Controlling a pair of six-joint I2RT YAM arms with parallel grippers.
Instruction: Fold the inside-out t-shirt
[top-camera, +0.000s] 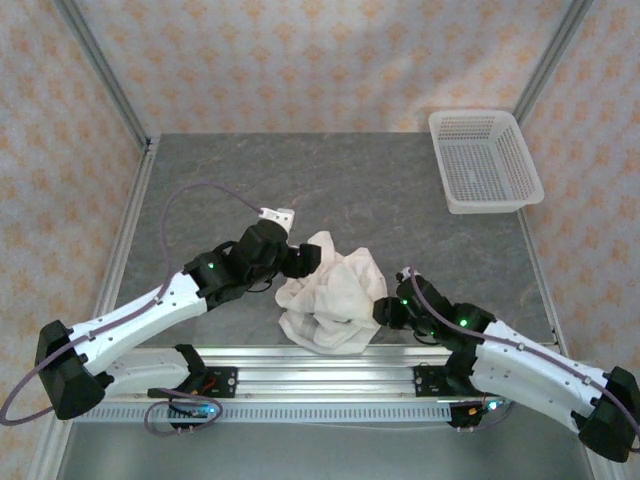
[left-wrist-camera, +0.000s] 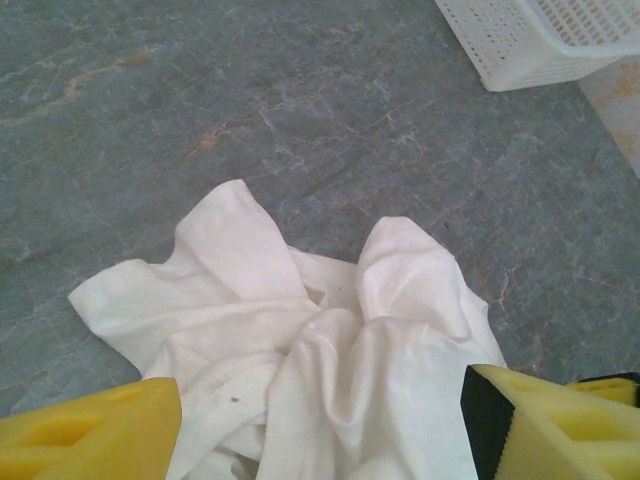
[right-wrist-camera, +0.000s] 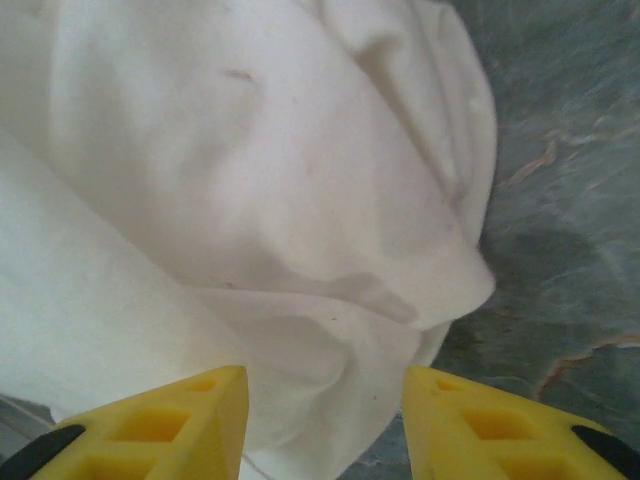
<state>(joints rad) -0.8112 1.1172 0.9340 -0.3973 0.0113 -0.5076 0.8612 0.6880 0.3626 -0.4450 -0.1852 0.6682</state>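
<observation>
The shirt (top-camera: 330, 292) lies in a heap on the table (top-camera: 350, 190), close to the near edge and about midway between left and right. The left gripper (top-camera: 303, 258) is at the shirt's far left side, over its edge. The right gripper (top-camera: 383, 312) is at the shirt's near right side, with a fold of cloth lying between its fingers (right-wrist-camera: 180, 420). The basket (top-camera: 483, 160) stands at the table's far right corner, well apart from the shirt and both grippers. A rail (top-camera: 320, 380) runs left to right along the near edge, just in front of the shirt.
</observation>
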